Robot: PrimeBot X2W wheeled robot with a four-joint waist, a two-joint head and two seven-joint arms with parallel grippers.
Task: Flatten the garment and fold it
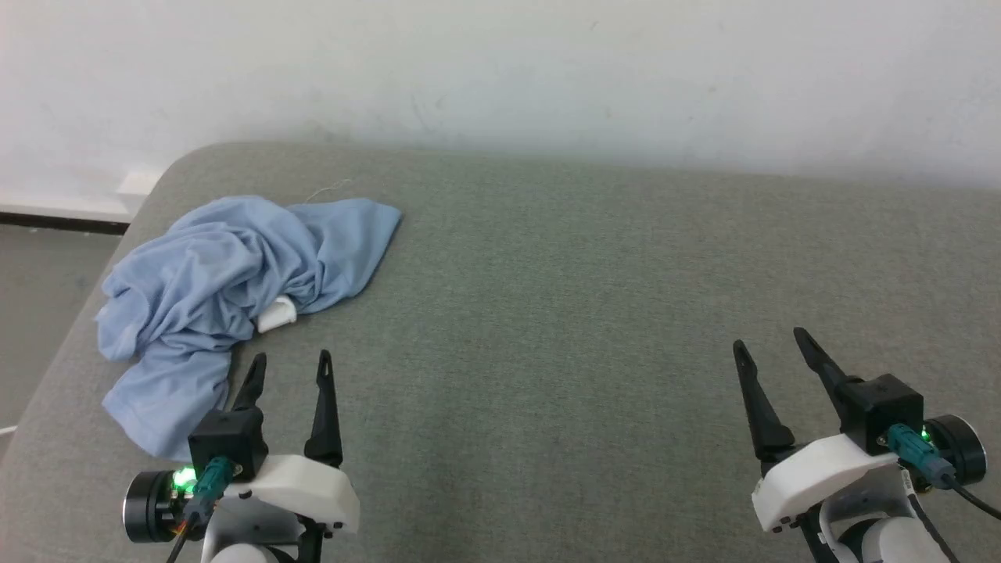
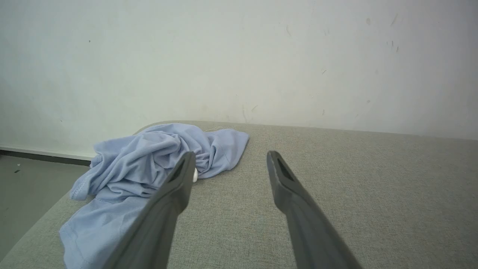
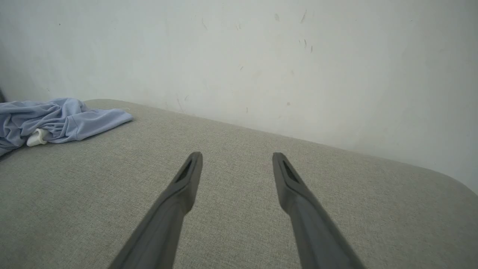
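Head view: bunched polo shirt (image 1: 211, 274) looks limp, light; left gripper (image 1: 291, 356), right gripper (image 1: 769, 338) gape empty, so pinch its near edge (image 1: 145, 434).

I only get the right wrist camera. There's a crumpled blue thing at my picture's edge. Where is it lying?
Observer: The garment lies bunched by the grey surface's left edge.
Operator: Is there more of it than I see?
Observer: Yes, a long flap runs back toward the robot.
Operator: Where's the other gripper?
Observer: The left gripper is open, just beside that flap, holding nothing.
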